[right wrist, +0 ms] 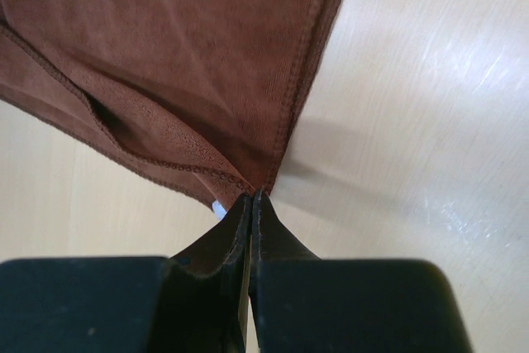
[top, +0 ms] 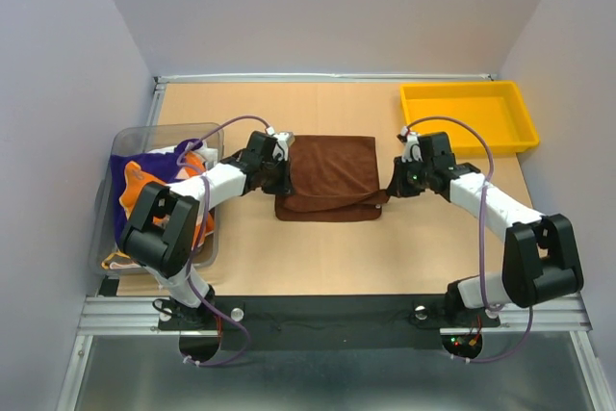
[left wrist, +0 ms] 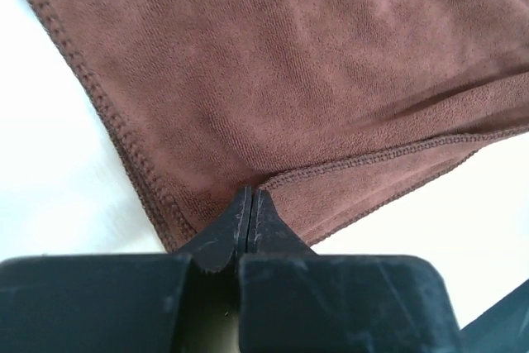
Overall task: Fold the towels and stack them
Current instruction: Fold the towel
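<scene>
The dark brown towel [top: 330,178] lies mid-table, its near part doubled into a fold. My left gripper [top: 280,178] is shut on the towel's left corner, which shows in the left wrist view [left wrist: 273,80] with the stitched hems meeting at the fingertips [left wrist: 250,196]. My right gripper [top: 393,187] is shut on the towel's right corner [right wrist: 190,47], the cloth pulled up to the tips [right wrist: 252,196]. The purple towel [top: 135,166], the orange towel [top: 144,194] and a patterned one [top: 120,259] lie heaped in the clear bin.
The clear plastic bin [top: 159,134] stands at the left table edge. A yellow plastic tray [top: 469,117] stands at the back right. Grey walls close the back and the sides. A metal rail [top: 327,310] runs along the near edge.
</scene>
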You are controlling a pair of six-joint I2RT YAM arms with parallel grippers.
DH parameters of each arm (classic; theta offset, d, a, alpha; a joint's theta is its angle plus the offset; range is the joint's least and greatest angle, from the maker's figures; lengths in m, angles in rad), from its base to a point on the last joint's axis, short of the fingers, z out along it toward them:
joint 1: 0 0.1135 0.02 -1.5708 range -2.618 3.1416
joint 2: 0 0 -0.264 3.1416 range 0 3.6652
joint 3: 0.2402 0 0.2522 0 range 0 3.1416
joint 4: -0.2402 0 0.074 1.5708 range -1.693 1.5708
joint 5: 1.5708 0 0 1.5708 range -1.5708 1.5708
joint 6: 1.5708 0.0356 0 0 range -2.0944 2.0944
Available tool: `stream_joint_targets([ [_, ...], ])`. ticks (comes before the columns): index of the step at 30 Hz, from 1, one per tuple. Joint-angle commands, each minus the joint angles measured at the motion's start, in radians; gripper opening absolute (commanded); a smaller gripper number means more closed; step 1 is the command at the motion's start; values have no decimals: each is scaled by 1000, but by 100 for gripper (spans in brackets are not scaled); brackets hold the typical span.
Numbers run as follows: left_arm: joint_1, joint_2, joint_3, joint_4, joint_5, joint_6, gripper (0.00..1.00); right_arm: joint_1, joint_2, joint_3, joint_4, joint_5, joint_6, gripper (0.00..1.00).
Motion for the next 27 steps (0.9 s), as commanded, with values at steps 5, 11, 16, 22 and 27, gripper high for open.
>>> stream_joint_targets([
  [5,28,-23,297,-56,-135,105,0,-4,80,301,26,131,-72,0],
  [11,88,37,552,-11,-172,174,0,-2,245,601,51,229,-192,1],
  [16,157,172,805,64,-154,203,0,-4,447,866,108,335,-319,0],
  [22,200,319,1026,99,-90,208,0,-4,598,1120,155,378,-419,0],
  [27,204,324,987,127,-54,220,0,-4,601,1097,180,398,-456,1],
])
